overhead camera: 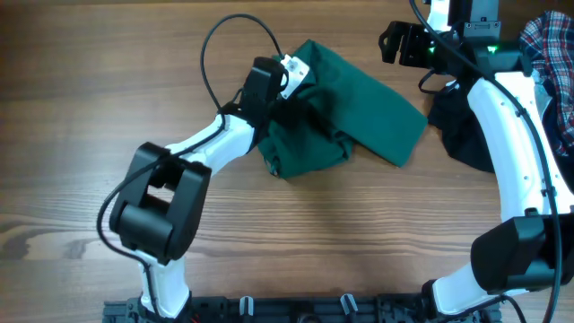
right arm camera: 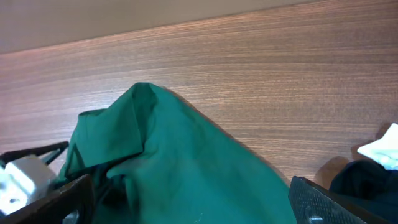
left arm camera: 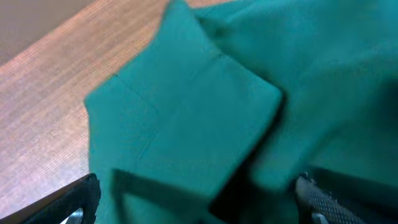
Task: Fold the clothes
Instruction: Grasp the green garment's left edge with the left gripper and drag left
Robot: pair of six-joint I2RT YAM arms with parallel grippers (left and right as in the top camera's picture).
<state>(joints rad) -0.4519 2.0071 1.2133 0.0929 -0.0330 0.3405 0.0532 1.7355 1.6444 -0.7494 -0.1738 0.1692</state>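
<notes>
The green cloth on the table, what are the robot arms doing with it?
Two robot arms are working on folding clothes. The left gripper is open, right over the dark green garment in the middle of the table, not pinching it. The right gripper is open too, near the garment's far edge, holding nothing. The green garment is bunched up and not neatly folded yet. A black garment and a plaid shirt lie off to the right.

Even bright light, soft shadows, blurry wrist close-ups
</notes>
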